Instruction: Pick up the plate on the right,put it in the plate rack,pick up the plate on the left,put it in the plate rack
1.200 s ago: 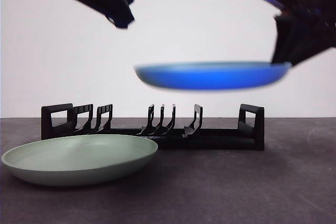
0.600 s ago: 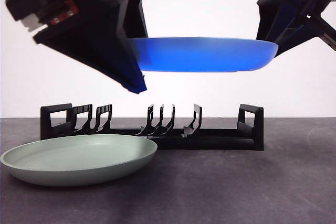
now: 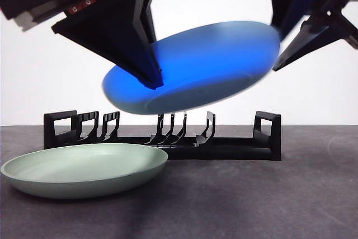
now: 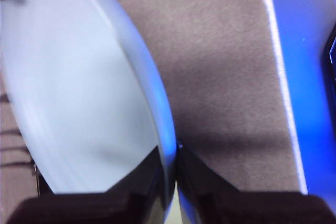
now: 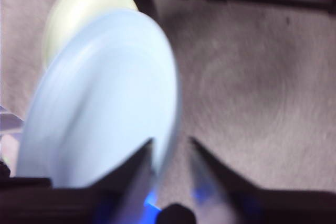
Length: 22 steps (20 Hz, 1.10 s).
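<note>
**Blue plate mid-air, two hands on it, rack below**

Front view: blue round plastic plate point(image 3: 193, 68) hangs tilted above and in front of the long low black plastic plate rack point(image 3: 162, 137), low edge toward the view's left, high edge toward its right. One dark hand point(image 3: 152, 79) bites the low edge; the other point(image 3: 275, 62) sits at the high edge. Pale green round plate point(image 3: 84, 169) lies flat on the dark grey tabletop point(image 3: 251, 200), in front of the rack's left end, apart from both hands. Key relation, as I judge it: rack slots sit behind and below the blue plate, dividers across the rack's length, so the plate needs to go more upright w/ its rim dropping between two dividers.

Left wrist view: left hand point(image 4: 169, 174) clenched on the blue plate's rim point(image 4: 163, 129), jaws pinching either side. So it's the one at the low edge.

Right wrist view: blurred. Right hand point(image 5: 170, 153) has its jaws spread, the plate edge point(image 5: 170, 103) betw. them w/ a gap on one side; looks released, not gripping. Green plate point(image 5: 84, 3) beyond.

No brands, labels or writing readable in any view.
</note>
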Tool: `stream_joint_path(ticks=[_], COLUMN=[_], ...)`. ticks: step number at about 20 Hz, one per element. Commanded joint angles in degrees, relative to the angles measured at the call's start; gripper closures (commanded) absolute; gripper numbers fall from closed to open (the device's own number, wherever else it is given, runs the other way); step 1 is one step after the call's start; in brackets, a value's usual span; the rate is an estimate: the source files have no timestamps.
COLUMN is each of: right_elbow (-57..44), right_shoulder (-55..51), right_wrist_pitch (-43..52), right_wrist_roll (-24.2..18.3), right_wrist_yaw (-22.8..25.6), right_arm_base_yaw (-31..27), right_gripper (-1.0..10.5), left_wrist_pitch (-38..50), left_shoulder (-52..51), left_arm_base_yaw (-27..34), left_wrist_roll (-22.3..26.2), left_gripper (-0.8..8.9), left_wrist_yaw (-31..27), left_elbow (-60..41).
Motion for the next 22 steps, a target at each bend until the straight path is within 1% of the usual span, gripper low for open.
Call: stream_joint_path(ticks=[1, 3, 4, 5, 6, 8, 9, 10, 11, 14, 16, 17, 19, 22], right_elbow=[1.3, 1.3, 1.3, 1.3, 1.3, 1.3, 1.3, 1.3, 1.3, 1.3, 1.3, 1.3, 1.3, 1.3], right_shoulder=[-2.1, -5.0, -6.7, -8.5, -10.3, -13.1, -13.9, -14.5, -14.5, -14.3, -14.0, -13.9, -13.8, -13.8], right_wrist_pitch=[2.2, 7.4, 10.2, 13.1, 15.4, 17.4, 17.7, 17.7, 17.6, 17.1, 17.1, 17.1, 17.1, 17.1], right_wrist_roll=[-0.8, 0.5, 0.9, 1.6, 1.7, 1.7, 1.7, 1.7, 1.6, 1.4, 1.4, 1.4, 1.5, 1.5], right_wrist_yaw=[0.0, 0.1, 0.3, 1.8, 4.8, 10.8, 12.6, 13.8, 13.7, 13.8, 14.5, 15.3, 15.2, 15.3], right_arm_base_yaw=[-1.9, -3.4, -4.1, -4.6, -4.7, -4.7, -4.7, -4.7, -4.7, -4.7, -4.7, -4.7, -4.7, -4.7], right_gripper=[6.3, 6.3, 6.3, 6.3, 6.3, 6.3, 6.3, 6.3, 6.3, 6.3, 6.3, 6.3, 6.3, 6.4], left_wrist_pitch=[3.3, 7.3, 9.4, 11.0, 11.9, 12.7, 12.7, 12.7, 12.7, 12.8, 13.6, 15.4, 19.1, 20.1], left_shoulder=[0.1, -0.2, -0.2, -0.2, -0.2, -0.3, -0.3, -0.3, -0.3, -0.3, -0.3, -0.2, -0.1, 0.9], left_arm_base_yaw=[0.3, 1.0, 1.6, 2.6, 4.2, 8.3, 11.0, 14.3, 17.3, 27.8, 35.3, 39.4, 46.1, 51.8], left_wrist_roll=[-8.2, -14.1, -16.9, -20.0, -23.0, -27.1, -28.1, -29.0, -29.4, -33.0, -37.1, -40.2, -45.1, -45.6], left_gripper=[8.22, 8.23, 8.22, 8.23, 8.23, 8.23, 8.23, 8.23, 8.23, 8.23, 8.23, 8.23, 8.23, 8.23], left_wrist_yaw=[-0.7, -2.1, -4.1, -5.9, -6.6, -6.2, -5.1, -2.2, 1.2, 15.6, 27.6, 35.2, 45.6, 47.5], left_elbow=[0.0, 0.1, 0.1, 0.2, 0.5, 1.4, 2.1, 3.1, 4.2, 8.3, 11.0, 11.6, 11.6, 11.6])
